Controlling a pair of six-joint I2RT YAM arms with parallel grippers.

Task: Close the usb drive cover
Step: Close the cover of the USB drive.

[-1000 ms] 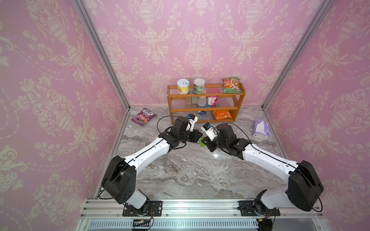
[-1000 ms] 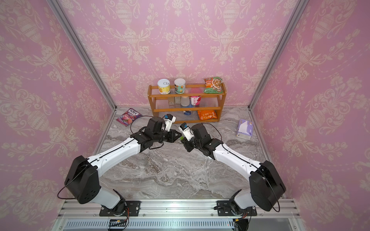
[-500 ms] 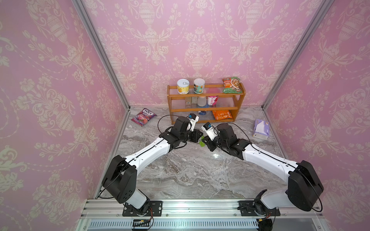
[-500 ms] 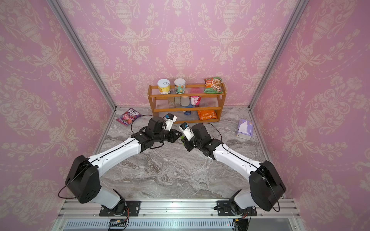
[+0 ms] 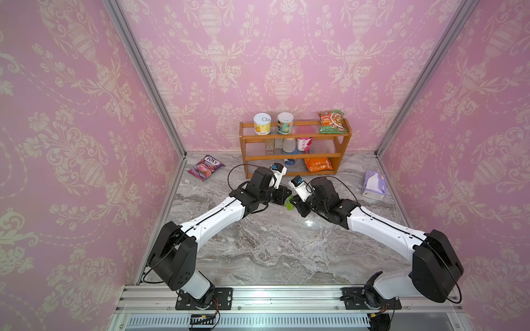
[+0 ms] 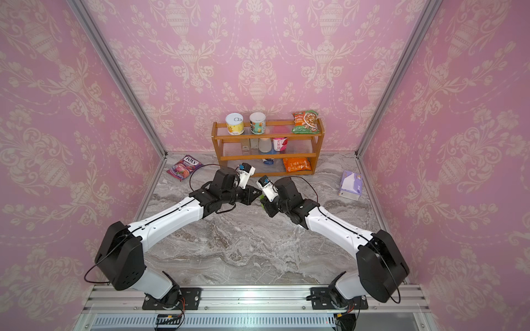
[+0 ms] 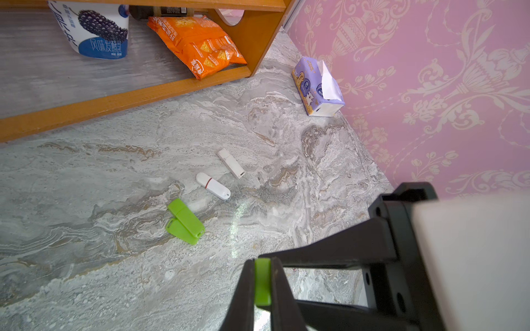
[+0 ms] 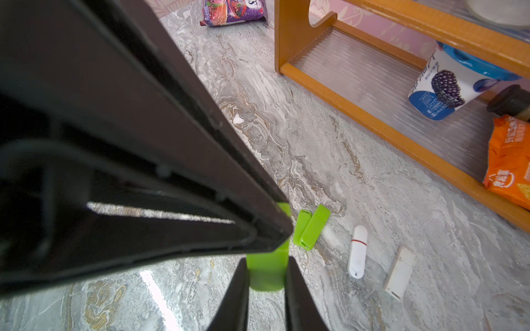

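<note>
A bright green usb drive point(image 8: 266, 275) hangs above the marble table between my two grippers, which meet tip to tip at mid-table. My right gripper point(image 8: 267, 268) is shut on the drive's thin edges at one end. My left gripper point(image 7: 263, 279) is shut across the wide faces of the other end of the green usb drive point(image 7: 263, 283). In both top views only a sliver of the green drive point(image 5: 289, 204) point(image 6: 261, 200) shows between the black fingers. The join between the cover and the body is hidden behind the left fingers point(image 8: 200, 172).
Loose on the table below lie two more green drives point(image 7: 185, 222), a rounded white drive with a red ring point(image 7: 213, 186) and a flat white drive point(image 7: 231, 163). A wooden shelf point(image 5: 295, 156) with snacks stands behind, a tissue pack point(image 5: 373, 185) to the right, a candy bag point(image 5: 205, 167) to the left.
</note>
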